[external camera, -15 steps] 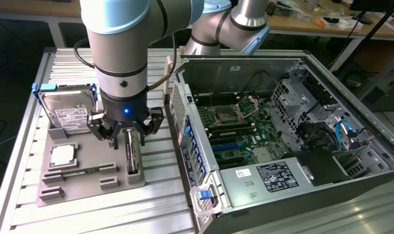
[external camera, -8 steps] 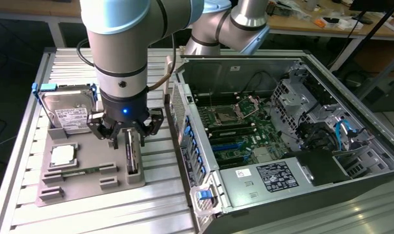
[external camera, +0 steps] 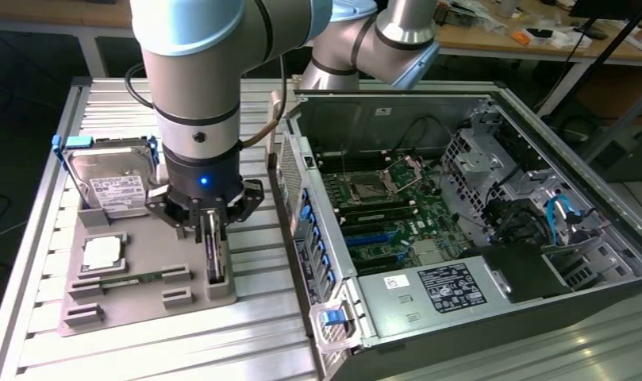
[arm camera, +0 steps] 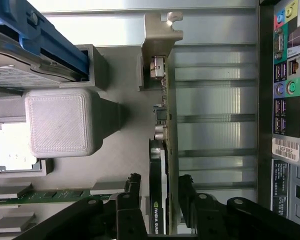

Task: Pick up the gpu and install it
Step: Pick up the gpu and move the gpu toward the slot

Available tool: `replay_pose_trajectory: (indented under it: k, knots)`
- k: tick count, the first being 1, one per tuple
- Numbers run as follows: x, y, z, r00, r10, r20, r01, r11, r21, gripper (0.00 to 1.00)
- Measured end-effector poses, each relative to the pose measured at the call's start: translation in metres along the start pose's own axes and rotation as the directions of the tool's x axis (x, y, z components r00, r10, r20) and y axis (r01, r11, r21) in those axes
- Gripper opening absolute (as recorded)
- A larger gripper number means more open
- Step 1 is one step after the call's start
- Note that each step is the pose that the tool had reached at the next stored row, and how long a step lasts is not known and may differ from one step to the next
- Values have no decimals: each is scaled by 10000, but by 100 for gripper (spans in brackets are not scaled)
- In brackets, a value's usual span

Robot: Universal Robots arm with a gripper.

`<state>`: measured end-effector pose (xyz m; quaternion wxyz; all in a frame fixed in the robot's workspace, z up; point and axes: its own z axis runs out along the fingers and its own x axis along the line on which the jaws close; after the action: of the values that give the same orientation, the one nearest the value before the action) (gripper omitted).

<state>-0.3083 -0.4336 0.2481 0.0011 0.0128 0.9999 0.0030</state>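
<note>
My gripper (arm camera: 160,181) straddles the gpu (arm camera: 163,125), which stands on edge in the grey fixture (external camera: 140,311) beside the open PC case (external camera: 437,198). The jaws are apart, with a sliver of gap at the cooler side. I judge it light, stiff but fragile: pinch across cooler and board, not the bracket.

Silver-grey tubular arm (external camera: 194,71) with pale blue joint caps (external camera: 347,9), black tool (external camera: 213,228) with blue light.

A ribbed aluminium worktop (external camera: 172,349) of long silver slats catches bright, even light. Behind it stand pale wooden benches (external camera: 490,44) strewn with what may be tools and papers. The floor (external camera: 9,119) at the exterior view's left looks dark.
</note>
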Motion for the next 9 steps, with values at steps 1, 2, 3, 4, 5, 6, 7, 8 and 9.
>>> replay_pose_trajectory:
  k: [1,2,3,4,5,6,7,8,9]
  knots:
    - [0,0,0,10000,0,0,0,10000,0,40]
    - [0,0,0,10000,-1,0,1,10000,1,34]
    - [0,0,0,10000,0,0,0,10000,0,28]
    - [0,0,0,10000,0,-1,0,10000,1,27]
    - [0,0,0,10000,0,0,0,10000,1,27]
    - [0,0,0,10000,0,0,0,10000,0,27]
    - [0,0,0,10000,0,0,0,10000,1,27]
    - [0,0,0,10000,0,0,0,10000,1,27]
    - [0,0,0,10000,0,0,0,10000,0,27]
